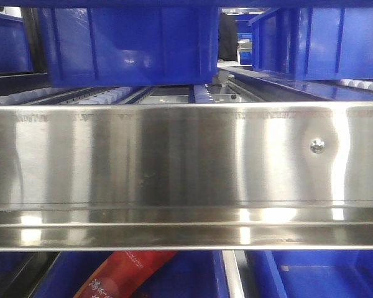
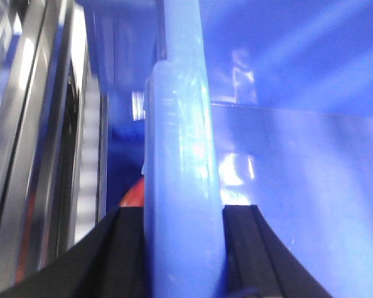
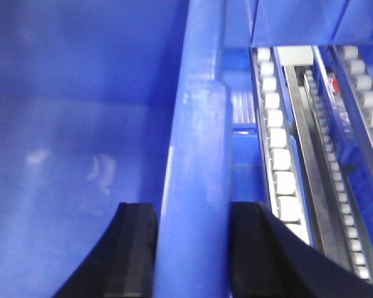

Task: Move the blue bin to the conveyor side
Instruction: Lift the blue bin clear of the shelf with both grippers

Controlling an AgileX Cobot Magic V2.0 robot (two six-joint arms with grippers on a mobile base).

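Note:
In the left wrist view, the blue bin's thick rolled rim (image 2: pixel 183 155) runs upright through the middle, with the smooth inner wall (image 2: pixel 298 186) to its right. My left gripper (image 2: pixel 185 248) is shut on that rim, one black finger pressed to each side. The right wrist view shows the blue bin's rim (image 3: pixel 199 143) again, with my right gripper (image 3: pixel 196 248) shut on it; the inner wall (image 3: pixel 81 124) lies to its left. Neither gripper shows in the front view. The conveyor is out of view.
A wide stainless-steel rack rail (image 1: pixel 174 167) spans the front view. Blue bins (image 1: pixel 130 43) (image 1: pixel 323 37) sit on the roller shelf above it. More bins and a red packet (image 1: pixel 127 273) lie below. White roller tracks (image 3: pixel 280 155) run right of the right gripper. Steel rails (image 2: pixel 31 124) stand left of the left gripper.

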